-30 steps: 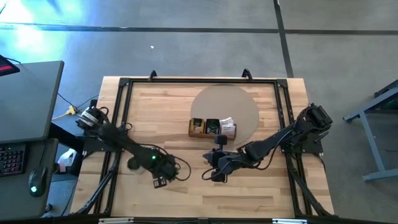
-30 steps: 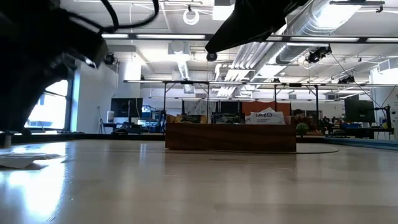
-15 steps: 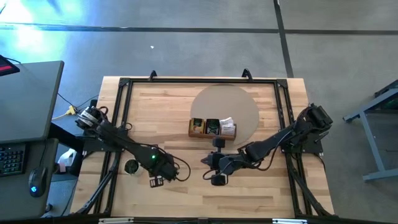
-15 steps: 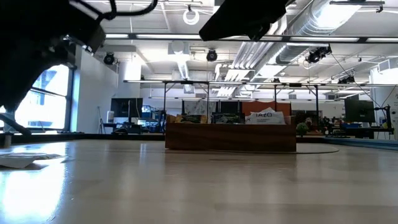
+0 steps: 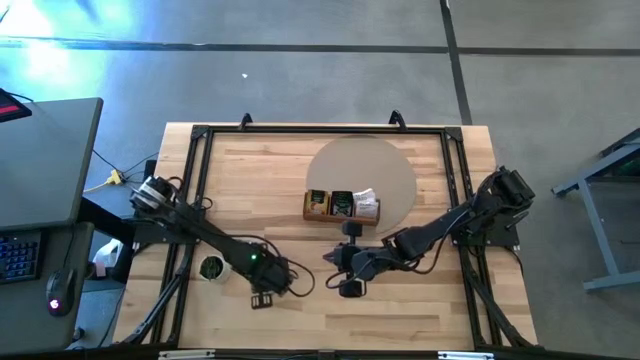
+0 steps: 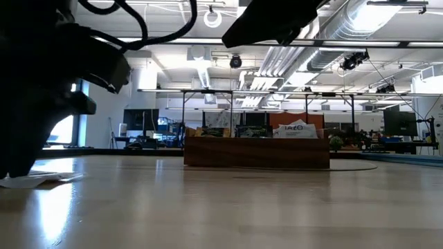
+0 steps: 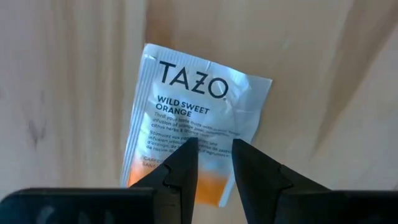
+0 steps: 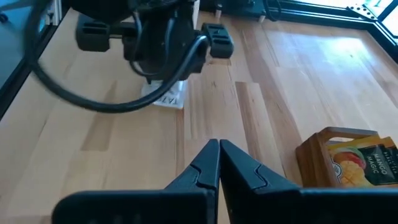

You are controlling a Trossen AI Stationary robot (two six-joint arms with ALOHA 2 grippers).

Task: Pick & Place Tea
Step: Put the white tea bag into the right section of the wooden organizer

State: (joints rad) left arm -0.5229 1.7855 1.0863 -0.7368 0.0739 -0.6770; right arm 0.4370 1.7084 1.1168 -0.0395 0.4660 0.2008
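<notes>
A white-and-orange tea packet (image 7: pixel 199 106) printed TAZO lies flat on the table near its front left; it also shows in the low view (image 6: pixel 38 180) and the right wrist view (image 8: pixel 168 98). My left gripper (image 7: pixel 213 149) points down right over it, fingers a little apart; in the high view (image 5: pixel 262 299) it hides the packet. My right gripper (image 8: pixel 218 148) is shut and empty, above the table's middle (image 5: pixel 340 275). More tea packets (image 5: pixel 343 204) stand in the wooden tray (image 5: pixel 342 219). My left gripper comes at the packet's orange end (image 7: pixel 208 186) from above, pointing down, with one fingertip (image 7: pixel 186 155) on either side of the packet's midline. Whether the fingertips touch the packet I cannot tell. The packet lies flat on the table.
A small round cup with a dark green centre (image 5: pixel 211 267) stands left of my left gripper. The tray sits on a round grey mat (image 5: pixel 390 165) at the table's middle far side. A black frame (image 5: pixel 200 135) runs around the table's edge.
My left gripper has gone toward the table's near edge and down over the packet, uncovering the green cup. The packet has stayed where it was.
</notes>
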